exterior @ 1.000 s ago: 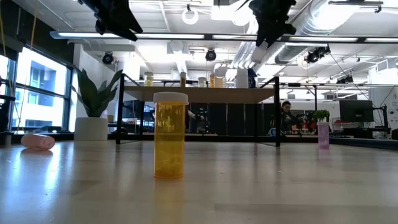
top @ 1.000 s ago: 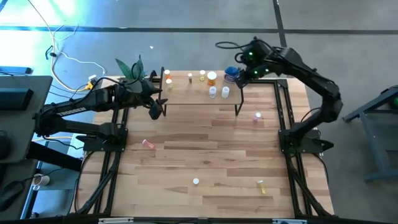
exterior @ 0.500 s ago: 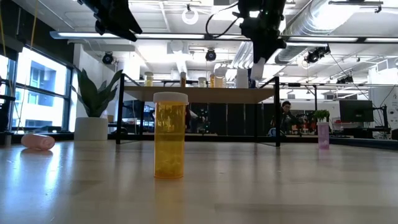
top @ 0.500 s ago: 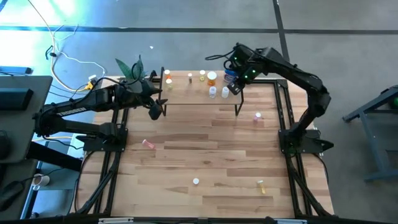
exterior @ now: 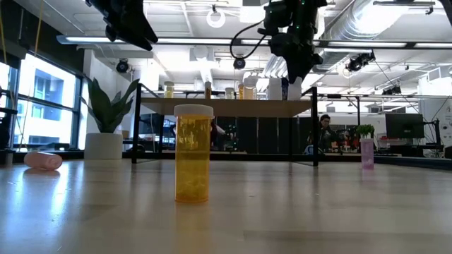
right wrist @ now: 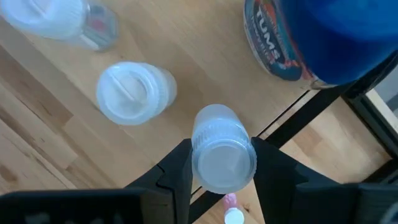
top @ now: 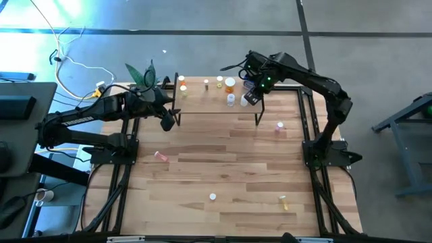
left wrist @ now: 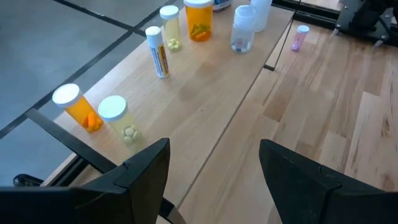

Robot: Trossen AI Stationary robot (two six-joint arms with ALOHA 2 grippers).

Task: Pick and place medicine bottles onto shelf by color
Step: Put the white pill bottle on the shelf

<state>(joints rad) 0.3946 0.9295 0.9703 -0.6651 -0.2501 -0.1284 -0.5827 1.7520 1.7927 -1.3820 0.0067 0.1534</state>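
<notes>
Right end effector (right wrist: 222,163) clamped around white-capped bottle (right wrist: 222,149), over the shelf's (top: 202,98) blue-bottle (right wrist: 323,34) end.

Bright overhead ceiling strip lights (exterior: 233,44) in the room, cyan glare flaring beyond the surface's far left corner, soft sheen on the pale wood surface (exterior: 296,212), foreground yellow bottle (exterior: 193,153) sharp, blue bottle (right wrist: 323,37) blurred close to the lens

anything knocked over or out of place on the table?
One pink bottle lies on its side on the tabletop, left of centre; the low view shows it flat too. A yellow bottle at the near right also lies on its side; the other loose bottles there stand upright. The right claw grips a clear white-capped bottle over the shelf.
</notes>
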